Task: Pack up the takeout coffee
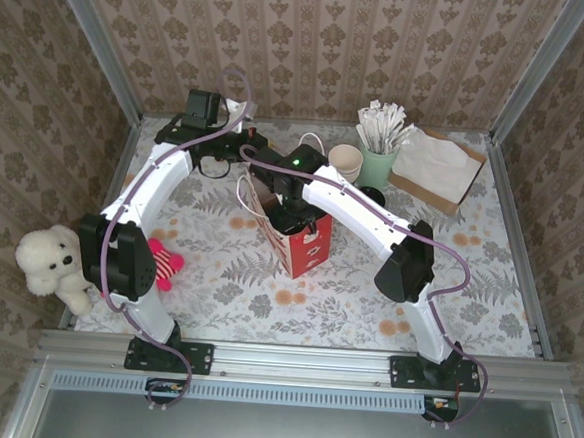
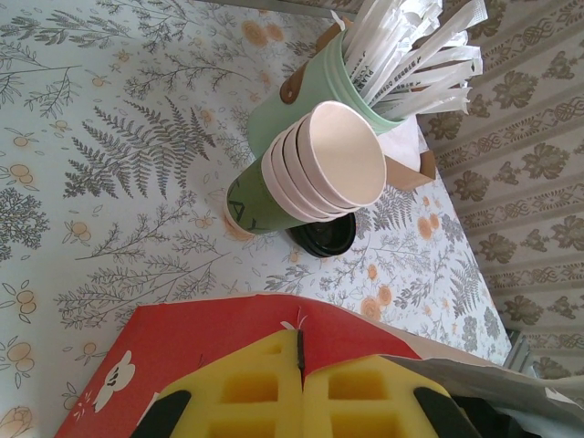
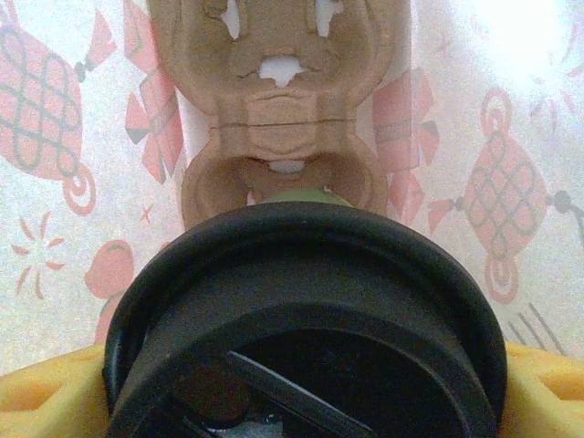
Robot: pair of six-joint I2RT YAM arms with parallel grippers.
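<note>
Tabletop (image 1: pixel 266 302) with fern print, damask-papered walls (image 1: pixel 324 41) around

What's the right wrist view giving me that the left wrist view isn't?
Right wrist, not left: the lidded takeout coffee held by the right gripper above a brown pulp carrier. Left wrist, not right: cream cups, the stirrer cup and a loose black lid on the table. Both: the red bag, outside in one, printed lining in the other.

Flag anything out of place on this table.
A loose black lid lies flat on the table beside the cream cups, on no cup. A white plush bear sits at the left edge.
</note>
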